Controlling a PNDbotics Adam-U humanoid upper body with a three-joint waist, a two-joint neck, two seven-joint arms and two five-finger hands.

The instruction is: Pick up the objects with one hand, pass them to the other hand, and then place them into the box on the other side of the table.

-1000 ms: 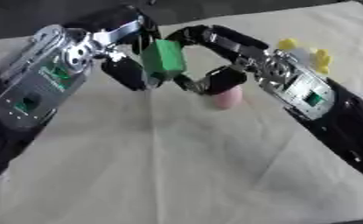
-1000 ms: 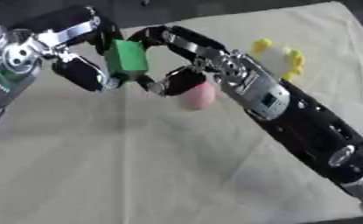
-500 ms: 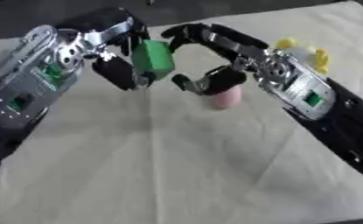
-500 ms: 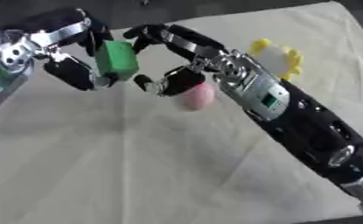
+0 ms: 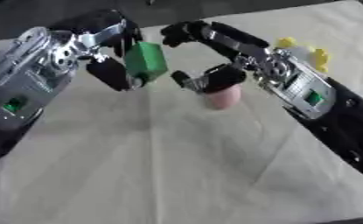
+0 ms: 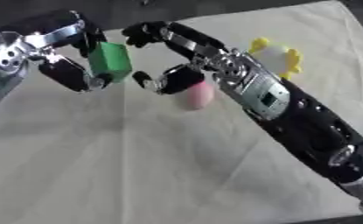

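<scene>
We saw the left hand point(image 5: 111, 52) reach in from about ten o'clock, its fingers and thumb curled round a green block point(image 5: 147, 61) and holding it up above the counter point(image 5: 176, 166). The block sat tilted in that grasp, with a dark finger crossing its upper edge and the thumb against its lower left side.

The right hand point(image 5: 214, 57) came in from about three o'clock, raised to the same height. Its fingers were spread, one arching over toward the top of the block and the thumb reaching toward the block's lower right corner. We saw a narrow gap between this hand and the block; it was released, grasping nothing.

A cream cloth with faint creases covered the counter. On it, directly under the right hand at about one o'clock from the middle of the view, lay a small pink rounded thing point(image 6: 196, 95), partly hidden by the thumb. Farther out, near two o'clock and just behind the right forearm, we saw a yellow and white thing point(image 6: 276, 57) resting on the cloth; we could not make out its shape beyond rounded yellow lobes about a pale middle. Both lay well apart from the green block.
</scene>
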